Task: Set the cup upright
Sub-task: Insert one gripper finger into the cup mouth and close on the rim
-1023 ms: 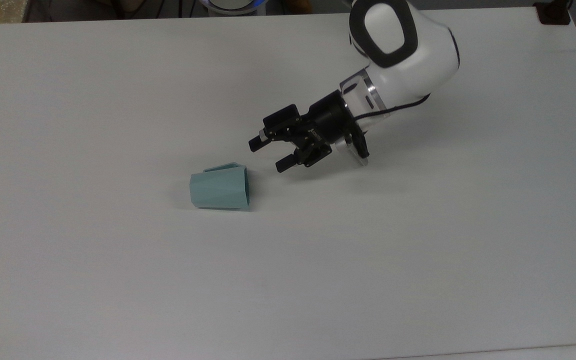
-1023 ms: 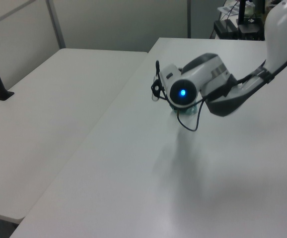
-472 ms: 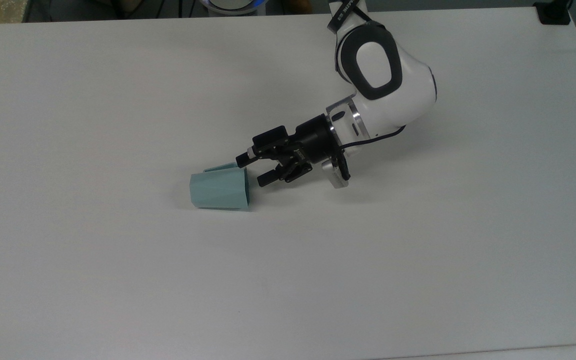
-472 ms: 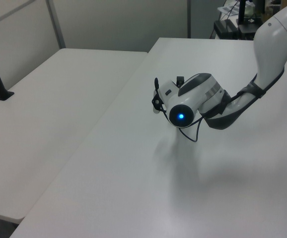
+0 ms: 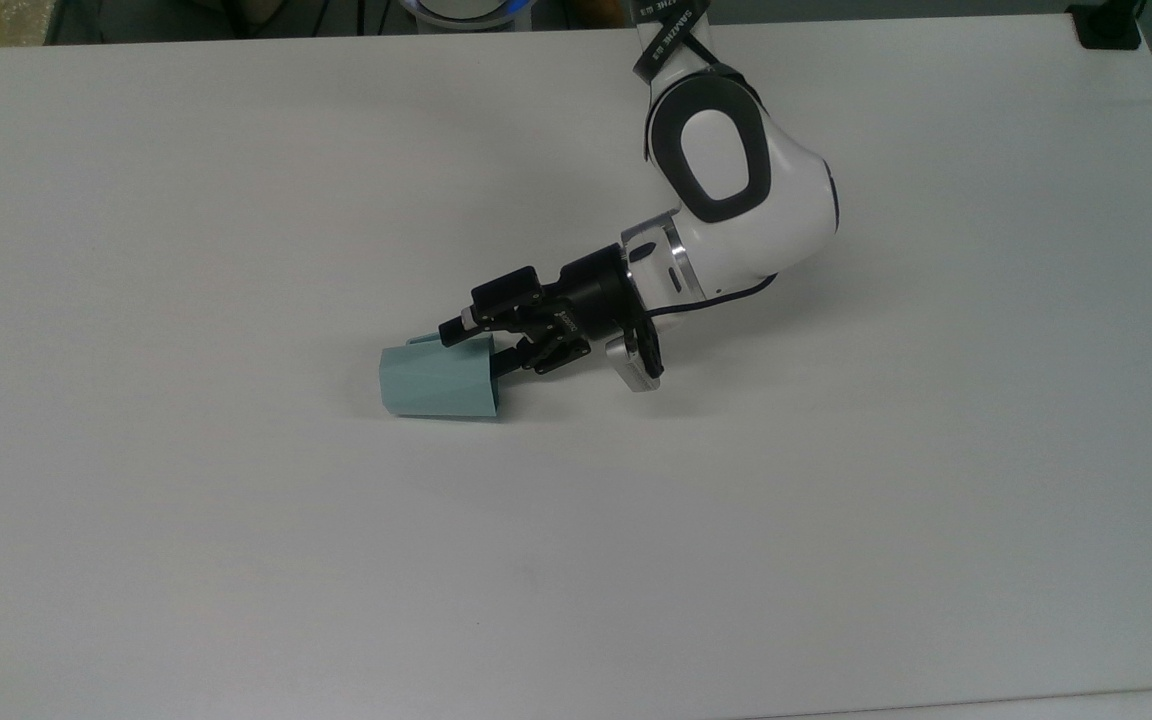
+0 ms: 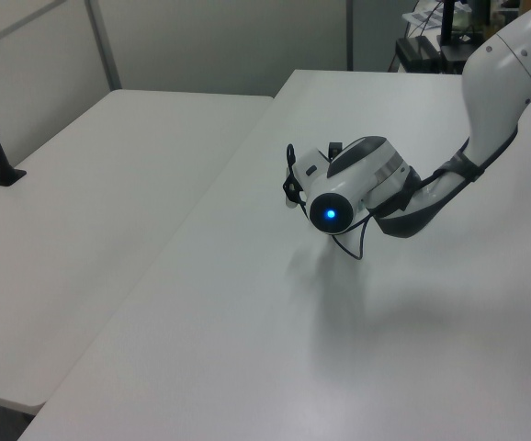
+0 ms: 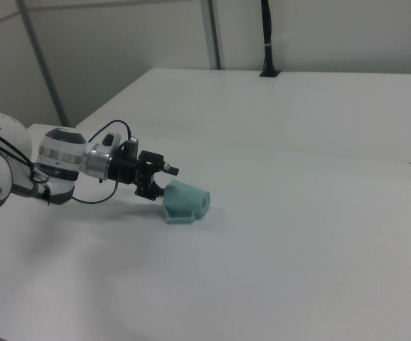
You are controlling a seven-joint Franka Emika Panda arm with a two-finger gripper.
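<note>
- Reaching in low, the jaws (image 5: 479, 347) stand open at the cup's wide end, one finger by the upper edge of the rim near the handle, the other at the mouth; whether either finger already touches the wall I cannot tell.
- In the right view the jaws (image 7: 158, 180) sit just beside the cup (image 7: 185, 200), with nothing clamped between them.
- The cup (image 5: 439, 379) lies on its side on the worktop (image 5: 236, 550), a little toward the top view's left of centre, its narrow base pointing to the top view's left and its open mouth facing the jaws.
- It looks like thin moulded plastic: probably light and stiff, with flat facets that should give the fingers a steady seat, though the smooth surface may slip, and being so light it could skid away if nudged.
- A sensible hold seems to be the rim wall, one finger inside the mouth and one outside on a facet, away from the handle, so a wrist turn can bring the base down.
- The wrist is pitched nearly level with the worktop, the forearm sloping down from the top view's upper right.
- In the left view the arm (image 6: 367, 179) comes from the left view's upper right, a blue light glowing on its end.
</note>
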